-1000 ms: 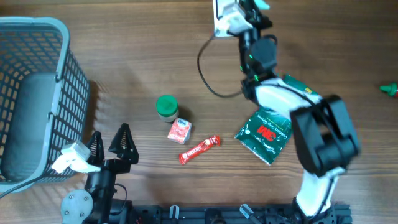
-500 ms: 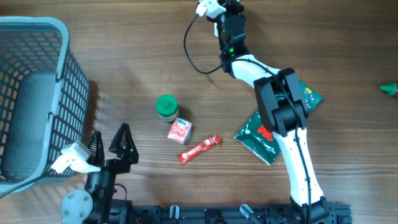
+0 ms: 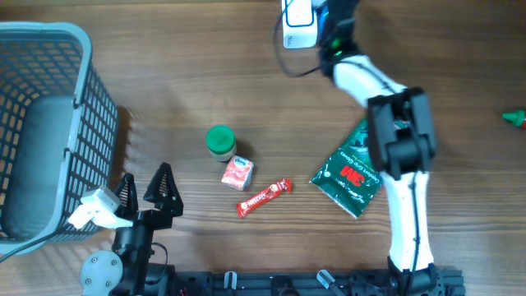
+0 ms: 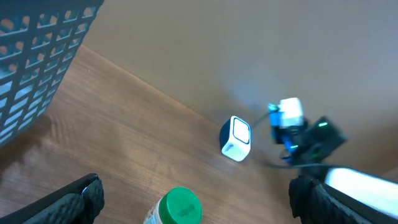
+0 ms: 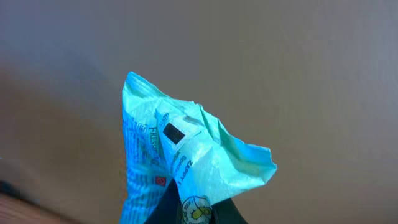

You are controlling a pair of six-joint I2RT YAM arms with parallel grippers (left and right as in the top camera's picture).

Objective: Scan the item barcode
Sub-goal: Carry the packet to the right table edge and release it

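In the right wrist view, my right gripper [image 5: 199, 210] is shut on the bottom corner of a crumpled teal packet [image 5: 180, 155]. The packet is lifted in the air, and a small black printed patch faces the camera. From overhead, the right arm reaches to the table's far edge, its wrist [image 3: 335, 25] right beside the white scanner [image 3: 297, 15]; the packet is hidden there. The left wrist view shows that scanner [image 4: 236, 138] as a small white cube on the table. My left gripper [image 3: 148, 187] rests open at the front left, holding nothing.
A green-lidded jar [image 3: 220, 140], a small pink carton [image 3: 237, 173] and a red candy bar [image 3: 265, 196] lie mid-table. A green 3M pack [image 3: 349, 175] lies under the right arm. A grey basket [image 3: 49, 123] fills the left side. A green object [image 3: 515, 117] sits at the right edge.
The right arm swung left along the table's far edge, then back right, ending beside the scanner. The left arm stayed still.
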